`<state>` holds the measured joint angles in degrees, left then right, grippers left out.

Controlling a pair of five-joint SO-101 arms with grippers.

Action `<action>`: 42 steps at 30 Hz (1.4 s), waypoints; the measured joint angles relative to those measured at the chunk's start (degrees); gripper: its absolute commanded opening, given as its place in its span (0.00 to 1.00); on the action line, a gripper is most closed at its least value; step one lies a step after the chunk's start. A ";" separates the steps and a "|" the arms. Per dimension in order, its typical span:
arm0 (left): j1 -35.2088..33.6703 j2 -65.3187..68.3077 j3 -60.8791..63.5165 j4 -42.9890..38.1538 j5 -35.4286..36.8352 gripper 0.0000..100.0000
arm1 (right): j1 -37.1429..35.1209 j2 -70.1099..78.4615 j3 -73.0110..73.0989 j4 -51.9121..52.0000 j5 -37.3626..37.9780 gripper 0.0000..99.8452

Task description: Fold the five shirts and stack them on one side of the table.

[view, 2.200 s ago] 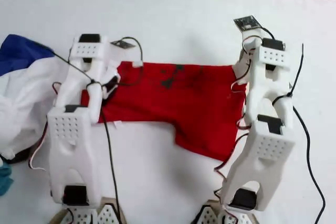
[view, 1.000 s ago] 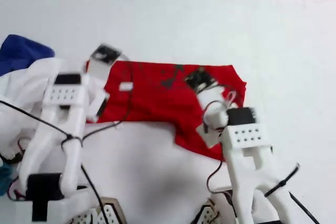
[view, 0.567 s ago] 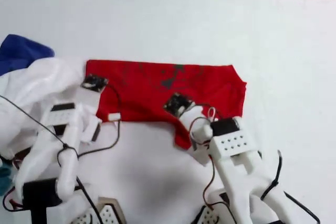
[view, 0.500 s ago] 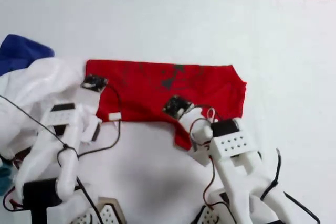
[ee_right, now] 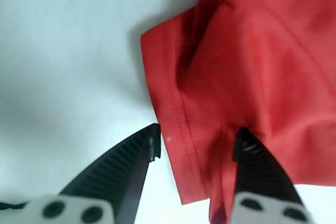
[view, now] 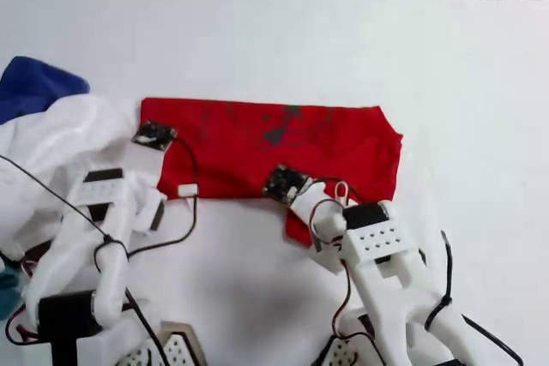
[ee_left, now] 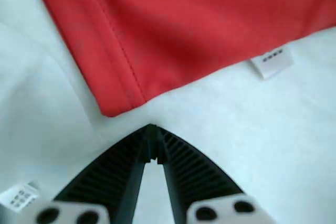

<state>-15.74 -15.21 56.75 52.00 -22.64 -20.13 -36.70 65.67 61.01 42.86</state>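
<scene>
A red shirt (view: 274,147) lies flat across the middle of the white table (view: 343,40), folded into a wide band with a flap hanging toward the front right. My right gripper (ee_right: 197,145) is open at that flap, its fingers either side of the hemmed red edge (ee_right: 178,129). The right arm (view: 377,250) covers part of the flap from above. My left gripper (ee_left: 152,153) is shut, its tips just off the shirt's left front corner (ee_left: 113,106), over white cloth. The left arm (view: 99,212) stands at the front left.
A heap of white cloth (view: 51,160) with a blue garment (view: 34,83) behind it lies at the table's left edge. A teal scrap (view: 7,289) shows at the front left. A small white label (ee_left: 270,61) sticks out from the red shirt's edge.
Both arms have drawn back from the far side of the shirt toward the front, uncovering the folded red band. In the last half second the right gripper shifted slightly along the flap.
</scene>
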 measured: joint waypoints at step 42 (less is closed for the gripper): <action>0.00 0.00 0.00 -0.09 0.00 0.03 | 0.26 -0.44 -5.98 8.09 0.09 0.18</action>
<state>-15.74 -15.21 56.75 51.91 -22.64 -19.87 -37.14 59.69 69.10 42.95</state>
